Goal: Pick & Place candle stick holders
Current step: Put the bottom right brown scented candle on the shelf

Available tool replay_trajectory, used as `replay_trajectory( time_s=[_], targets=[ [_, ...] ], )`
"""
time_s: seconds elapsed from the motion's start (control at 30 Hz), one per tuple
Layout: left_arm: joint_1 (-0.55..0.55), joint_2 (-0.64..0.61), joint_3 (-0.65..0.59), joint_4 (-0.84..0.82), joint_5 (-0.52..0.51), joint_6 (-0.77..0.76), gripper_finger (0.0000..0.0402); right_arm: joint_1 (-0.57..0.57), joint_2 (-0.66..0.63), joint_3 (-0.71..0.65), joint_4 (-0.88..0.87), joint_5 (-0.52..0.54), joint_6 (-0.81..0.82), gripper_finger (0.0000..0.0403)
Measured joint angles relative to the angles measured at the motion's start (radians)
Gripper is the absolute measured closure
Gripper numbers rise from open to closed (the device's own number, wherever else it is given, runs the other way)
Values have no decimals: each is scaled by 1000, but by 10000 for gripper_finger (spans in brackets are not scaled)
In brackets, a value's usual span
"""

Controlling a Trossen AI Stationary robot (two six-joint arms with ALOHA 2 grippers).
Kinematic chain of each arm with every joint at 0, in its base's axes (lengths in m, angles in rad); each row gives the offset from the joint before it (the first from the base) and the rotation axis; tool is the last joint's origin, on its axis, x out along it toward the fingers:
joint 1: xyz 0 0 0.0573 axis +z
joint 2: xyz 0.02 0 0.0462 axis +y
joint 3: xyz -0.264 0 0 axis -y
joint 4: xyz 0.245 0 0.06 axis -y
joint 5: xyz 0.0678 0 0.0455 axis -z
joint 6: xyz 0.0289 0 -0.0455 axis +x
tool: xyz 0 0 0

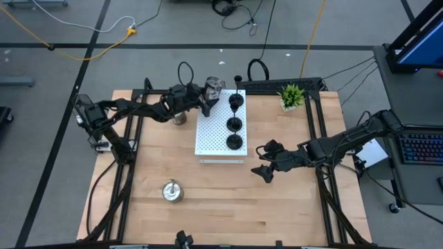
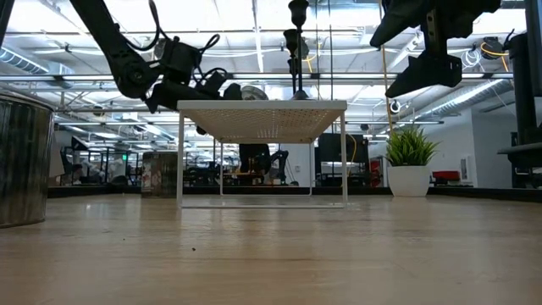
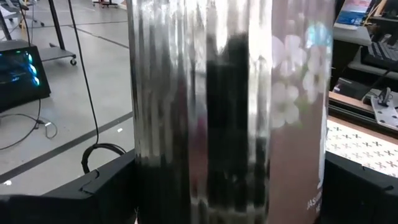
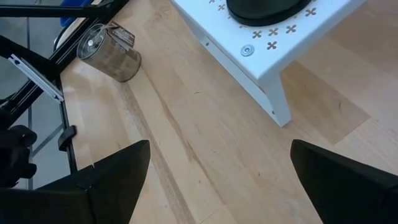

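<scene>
Here the left gripper (image 1: 210, 97) clasps a silver canister (image 1: 215, 86), upright over the white board's (image 1: 211, 135) far-left corner; three black holders (image 1: 235, 123) line its right side. Placement turns on lowering straight down. The right gripper (image 1: 264, 162) hangs spread and empty. The left wrist view confirms the grasp; the low view shows the canister's height.

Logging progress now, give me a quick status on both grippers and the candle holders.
Left gripper shut on silver canister above white board. Right gripper open, empty, beside board. Three black holders on board; nothing in the way.
</scene>
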Motion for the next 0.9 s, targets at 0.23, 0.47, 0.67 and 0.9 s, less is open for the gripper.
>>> replay_trajectory(
  time_s=[0.23, 0.47, 0.67, 0.9],
  targets=[
    [-4, -8, 0, -56, 0, -1, 9, 0, 0, 0, 0, -1, -2, 23],
    [-4, -12, 0, -66, 0, -24, 23, 2, 0, 0, 1, -5, -3, 23],
    [-4, -11, -2, -47, 21, -36, 7, 3, 0, 0, 1, -9, -6, 23],
    [-28, -10, -2, -41, 53, 13, 6, 3, 0, 0, 0, -10, -11, 23]
  ],
)
